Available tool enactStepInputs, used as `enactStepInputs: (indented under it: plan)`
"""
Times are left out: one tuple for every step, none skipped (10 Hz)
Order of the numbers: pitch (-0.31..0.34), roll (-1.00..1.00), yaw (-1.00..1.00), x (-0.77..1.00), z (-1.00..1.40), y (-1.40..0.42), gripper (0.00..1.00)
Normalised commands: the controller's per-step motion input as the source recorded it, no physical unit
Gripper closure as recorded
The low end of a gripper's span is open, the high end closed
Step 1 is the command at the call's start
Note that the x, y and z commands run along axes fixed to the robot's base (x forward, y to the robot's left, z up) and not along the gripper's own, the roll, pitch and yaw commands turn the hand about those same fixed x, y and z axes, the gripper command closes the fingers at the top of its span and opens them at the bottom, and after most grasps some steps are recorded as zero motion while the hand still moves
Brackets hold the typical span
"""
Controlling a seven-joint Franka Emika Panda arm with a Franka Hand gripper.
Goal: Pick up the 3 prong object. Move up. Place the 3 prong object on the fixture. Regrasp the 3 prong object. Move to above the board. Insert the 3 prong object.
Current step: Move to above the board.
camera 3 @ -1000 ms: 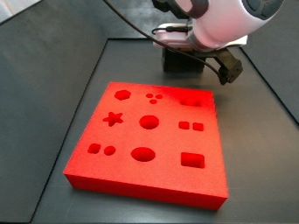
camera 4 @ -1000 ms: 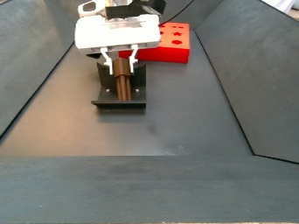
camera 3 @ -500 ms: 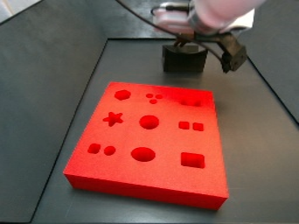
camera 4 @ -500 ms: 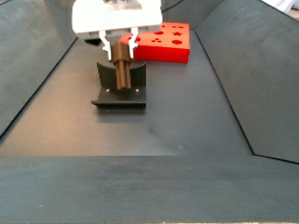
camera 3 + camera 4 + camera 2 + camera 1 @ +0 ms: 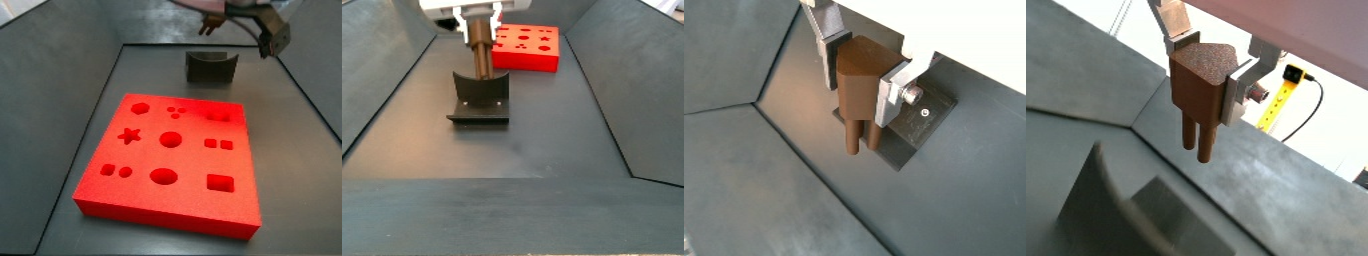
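The 3 prong object [image 5: 1204,88] is being clamped between the silver fingers [image 5: 1244,82] of the gripper [image 5: 1211,62], prongs pointing down, as is being shown in both wrist views [image 5: 863,95]. In a side view, the gripper [image 5: 478,14] is being held at the upper left of the frame, the brown piece hanging above the fixture [image 5: 480,98], clear of its notch. The board [image 5: 171,160] is being left on the floor, apart from the fixture [image 5: 210,66]

Dark grey floor [image 5: 529,150] w/ sloped grey side walls [image 5: 382,90], even light.
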Motion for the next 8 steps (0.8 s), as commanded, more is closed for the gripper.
enactStepInputs:
  plan:
    - [0.034, -0.06, 0.02, -0.1, 1.0, 0.0, 1.0]
    - [0.031, -0.06, 0.02, -0.09, 1.0, 0.0, 1.0]
    - [0.027, -0.06, 0.02, -0.09, 1.0, 0.0, 1.0]
    - [0.02, -0.06, 0.02, -0.09, 1.0, 0.0, 1.0]
    - [0.017, -0.06, 0.02, -0.09, 1.0, 0.0, 1.0]
    - [0.019, -0.06, 0.02, -0.09, 1.0, 0.0, 1.0]
    - [0.019, -0.06, 0.01, -0.09, 1.0, 0.0, 1.0]
    - [0.017, -0.06, 0.01, -0.09, 1.0, 0.0, 1.0]
